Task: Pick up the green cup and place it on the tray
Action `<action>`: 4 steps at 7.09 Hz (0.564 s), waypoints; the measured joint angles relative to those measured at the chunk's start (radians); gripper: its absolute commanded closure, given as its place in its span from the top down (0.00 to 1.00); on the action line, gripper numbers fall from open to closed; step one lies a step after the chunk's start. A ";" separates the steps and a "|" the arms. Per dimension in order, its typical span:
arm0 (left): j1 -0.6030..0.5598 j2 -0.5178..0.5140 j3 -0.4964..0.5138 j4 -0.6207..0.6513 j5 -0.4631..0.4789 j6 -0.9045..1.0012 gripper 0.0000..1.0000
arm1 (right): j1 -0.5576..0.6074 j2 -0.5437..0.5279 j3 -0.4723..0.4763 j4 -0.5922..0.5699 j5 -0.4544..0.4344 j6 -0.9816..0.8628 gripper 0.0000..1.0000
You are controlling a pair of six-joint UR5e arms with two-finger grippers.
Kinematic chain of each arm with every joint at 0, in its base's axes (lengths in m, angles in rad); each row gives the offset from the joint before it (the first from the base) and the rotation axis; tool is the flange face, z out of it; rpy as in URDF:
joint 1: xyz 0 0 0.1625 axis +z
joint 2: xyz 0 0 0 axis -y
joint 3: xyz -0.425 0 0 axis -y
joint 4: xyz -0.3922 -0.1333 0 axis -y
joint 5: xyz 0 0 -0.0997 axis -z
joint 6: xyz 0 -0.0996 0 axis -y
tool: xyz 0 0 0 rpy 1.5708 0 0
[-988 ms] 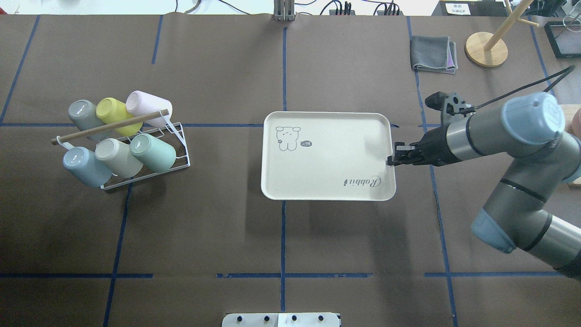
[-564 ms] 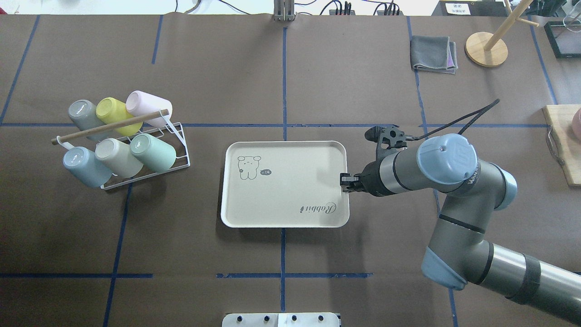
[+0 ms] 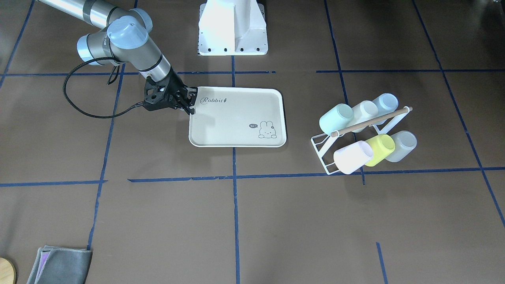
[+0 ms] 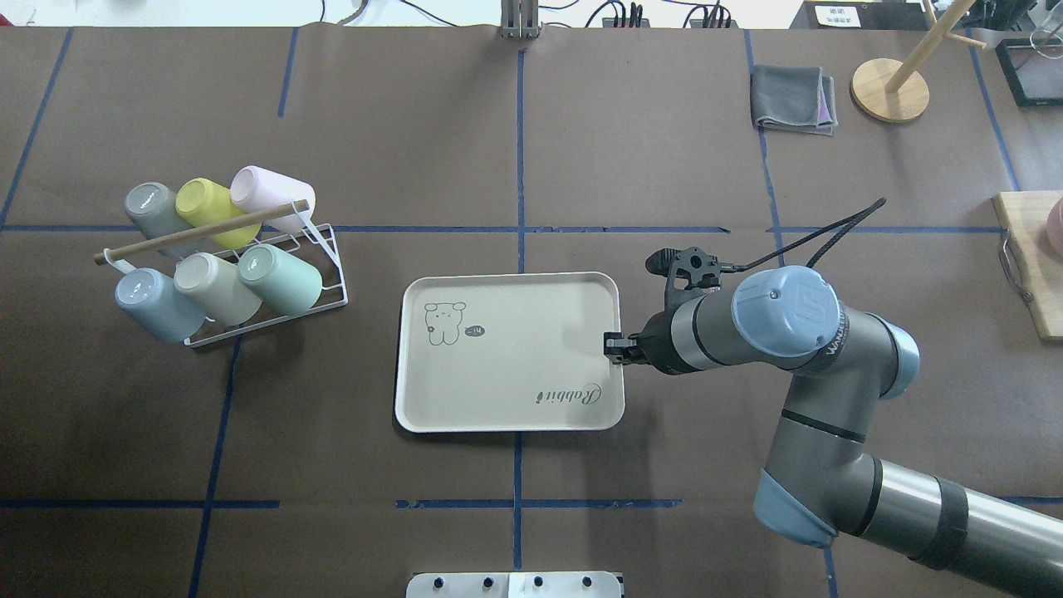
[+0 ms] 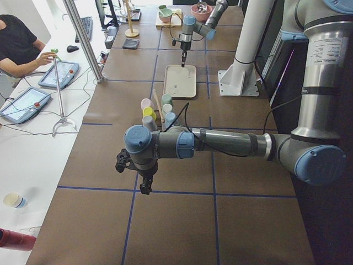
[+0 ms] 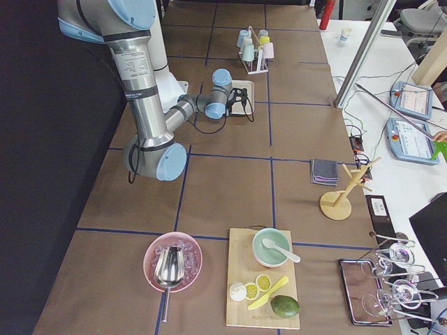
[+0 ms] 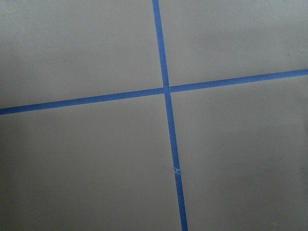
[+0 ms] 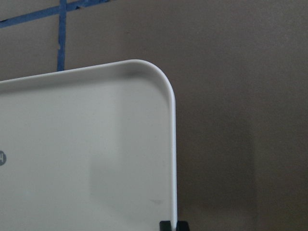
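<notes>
The green cup, pale mint, lies on its side in the white wire rack at the table's left, also seen in the front view as the green cup. The cream tray with the "Rabbit" script lies flat at mid-table. My right gripper is shut on the tray's right rim; the right wrist view shows the fingertips pinching the rim of the tray. My left gripper hangs over bare table far from the rack; I cannot tell whether it is open or shut.
The rack holds several other cups under a wooden rod. A folded grey cloth and a wooden stand sit at the far right. A wooden board lies at the right edge. A person sits beside the table.
My right arm has carried the tray left and toward the robot's side of the table, the gripper staying on its rim. The cups and rack have not moved.
</notes>
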 measured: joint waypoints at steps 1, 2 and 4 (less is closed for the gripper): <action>0.001 0.000 0.000 -0.001 0.000 0.000 1.00 | 0.001 0.001 0.001 0.001 0.000 0.000 1.00; 0.001 -0.002 -0.003 -0.001 0.000 -0.001 1.00 | 0.006 0.001 0.005 0.000 0.001 0.000 1.00; 0.005 -0.008 -0.083 0.016 0.006 -0.003 1.00 | 0.043 0.006 0.051 -0.081 0.020 -0.003 1.00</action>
